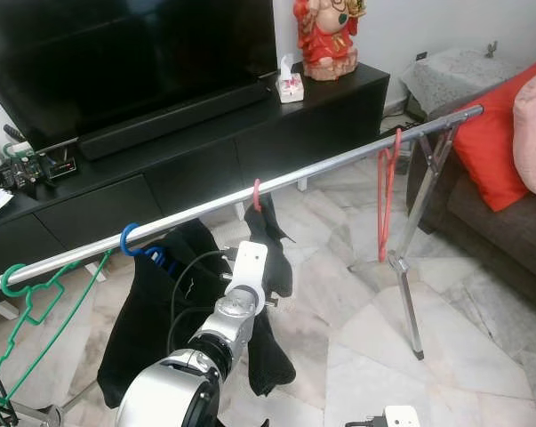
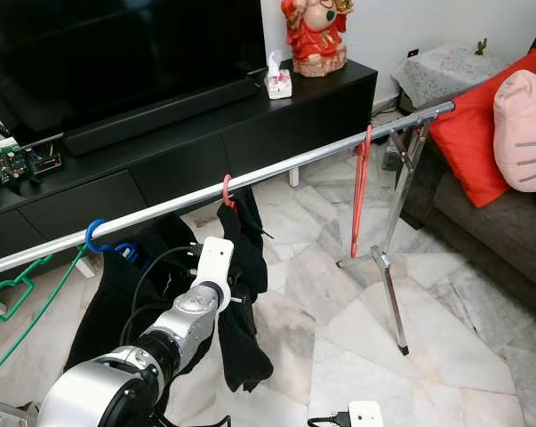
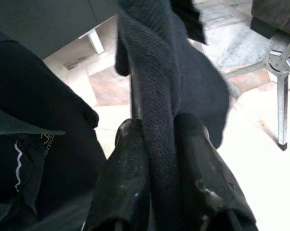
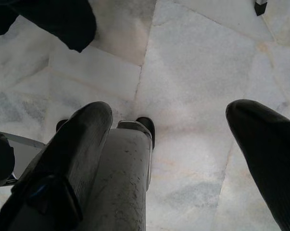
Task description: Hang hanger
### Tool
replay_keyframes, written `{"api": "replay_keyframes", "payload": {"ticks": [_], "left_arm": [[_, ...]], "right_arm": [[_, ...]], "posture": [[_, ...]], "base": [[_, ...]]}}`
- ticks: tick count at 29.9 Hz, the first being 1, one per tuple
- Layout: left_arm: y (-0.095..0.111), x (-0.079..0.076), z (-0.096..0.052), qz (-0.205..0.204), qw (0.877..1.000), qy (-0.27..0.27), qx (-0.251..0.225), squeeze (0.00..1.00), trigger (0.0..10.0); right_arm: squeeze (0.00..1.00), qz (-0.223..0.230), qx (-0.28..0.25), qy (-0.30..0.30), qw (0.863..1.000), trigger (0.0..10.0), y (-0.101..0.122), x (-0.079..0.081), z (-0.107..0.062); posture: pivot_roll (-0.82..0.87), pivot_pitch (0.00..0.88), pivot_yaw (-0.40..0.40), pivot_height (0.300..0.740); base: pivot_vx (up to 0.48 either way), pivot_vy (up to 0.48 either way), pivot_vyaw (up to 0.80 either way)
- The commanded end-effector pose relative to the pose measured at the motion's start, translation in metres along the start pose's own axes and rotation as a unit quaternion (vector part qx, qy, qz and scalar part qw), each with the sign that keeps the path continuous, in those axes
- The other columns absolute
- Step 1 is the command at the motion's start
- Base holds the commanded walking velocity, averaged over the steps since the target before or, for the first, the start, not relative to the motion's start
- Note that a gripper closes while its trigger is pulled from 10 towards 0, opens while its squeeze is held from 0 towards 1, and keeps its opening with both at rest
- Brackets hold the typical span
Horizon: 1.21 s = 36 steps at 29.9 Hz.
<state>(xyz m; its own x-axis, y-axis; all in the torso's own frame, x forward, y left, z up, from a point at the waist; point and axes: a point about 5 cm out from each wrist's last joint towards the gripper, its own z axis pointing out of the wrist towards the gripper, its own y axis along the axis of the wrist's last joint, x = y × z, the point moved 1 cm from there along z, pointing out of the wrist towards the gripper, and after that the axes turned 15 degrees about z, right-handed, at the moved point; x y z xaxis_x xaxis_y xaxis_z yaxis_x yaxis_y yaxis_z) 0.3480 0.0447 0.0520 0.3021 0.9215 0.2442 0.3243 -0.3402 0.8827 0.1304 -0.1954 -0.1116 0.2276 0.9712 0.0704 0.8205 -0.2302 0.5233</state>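
The left gripper (image 3: 159,159) is pinched on the black cloth (image 1: 266,258); its pink hanger (image 1: 256,193) is hooked on the rail (image 1: 339,163) right above; the right gripper (image 4: 178,144) hangs open

Pink hanger (image 1: 257,195) hooked over my rail (image 1: 339,163), black garment (image 1: 269,258) draped on it (fabric pinched between my left gripper's (image 3: 159,144) fingers).
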Motion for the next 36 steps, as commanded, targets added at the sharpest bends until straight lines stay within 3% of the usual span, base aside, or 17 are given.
{"api": "replay_keyframes", "payload": {"ticks": [1, 15, 21, 28, 36], "left_arm": [[-0.001, -0.005, 0.0, 0.006, 1.0, -0.001, 0.008, 0.0, 0.0], [0.008, -0.003, 0.0, 0.008, 1.0, 0.003, -0.019, 0.0, 0.0], [0.019, 0.003, 0.0, -0.016, 0.998, 0.012, -0.064, 0.0, 0.0], [0.025, 0.016, -0.005, -0.01, 0.992, 0.032, -0.124, 0.0, 0.0], [0.023, 0.022, -0.008, -0.006, 0.989, 0.045, -0.142, 0.0, 0.0]], "right_arm": [[0.0, 0.008, 0.047, -0.003, 0.999, 10.0, -0.025, 0.001, -0.005], [0.0, 0.01, 0.046, -0.003, 0.999, 10.0, -0.025, 0.002, -0.005], [0.0, 0.016, 0.04, -0.005, 0.999, 10.0, -0.024, 0.002, -0.005], [0.0, 0.022, 0.033, -0.005, 0.999, 10.0, -0.022, 0.002, -0.005], [0.0, 0.021, 0.032, -0.005, 0.999, 10.0, -0.022, 0.002, -0.005]], "posture": [[-0.24, 0.0, 0.141, 0.74], [-0.24, 0.0, 0.14, 0.74], [-0.24, 0.0, 0.138, 0.74], [-0.23, 0.0, 0.132, 0.74], [-0.22, 0.0, 0.128, 0.74]], "base": [[0.0, 0.0, 0.0], [0.0, 0.0, 0.0], [0.0, 0.0, 0.0], [0.0, 0.0, 0.0], [0.0, 0.0, 0.0]]}}
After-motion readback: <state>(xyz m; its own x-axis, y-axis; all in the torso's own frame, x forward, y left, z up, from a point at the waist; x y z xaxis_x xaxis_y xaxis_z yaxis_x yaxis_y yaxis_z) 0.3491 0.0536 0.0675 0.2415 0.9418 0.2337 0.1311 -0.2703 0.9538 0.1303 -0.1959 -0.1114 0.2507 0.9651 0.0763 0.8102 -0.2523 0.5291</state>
